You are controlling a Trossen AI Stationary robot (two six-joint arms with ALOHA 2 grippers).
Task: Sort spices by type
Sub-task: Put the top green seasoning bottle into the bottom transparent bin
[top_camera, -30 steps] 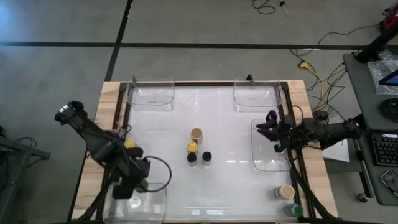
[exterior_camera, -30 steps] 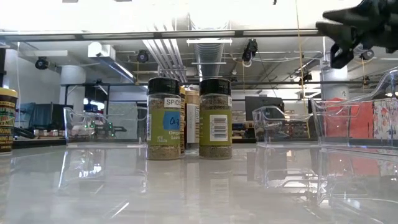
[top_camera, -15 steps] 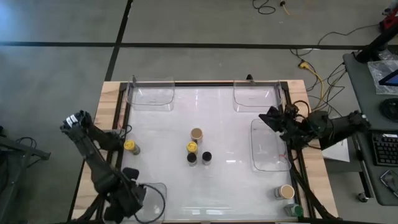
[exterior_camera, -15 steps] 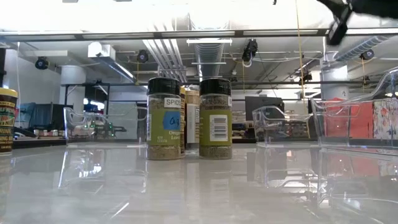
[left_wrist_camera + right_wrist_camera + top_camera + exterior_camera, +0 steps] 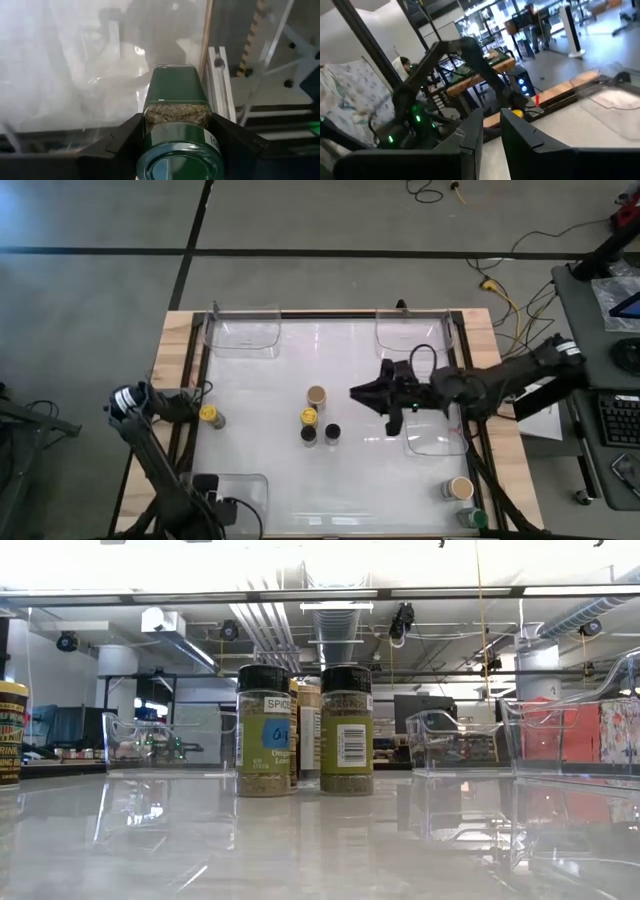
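The right gripper [image 5: 356, 393] has swung inward from the right-hand tray [image 5: 436, 442] to above mid-table, fingers nearly together, holding nothing. Nearest, the left gripper [image 5: 176, 131] clamps a green-lidded jar [image 5: 178, 156] at the table's front left corner. Farther in, four jars [image 5: 317, 418] cluster mid-table; another [image 5: 211, 415] stands at the left edge.

Grey concrete floor [image 5: 300, 220] crossed by dark lines; loose cables [image 5: 520, 250] on it; a desk [image 5: 600, 310] beside the worktop [image 5: 170, 340]; exposed ceiling ducts [image 5: 330, 625] overhead; strip lighting [image 5: 300, 595].
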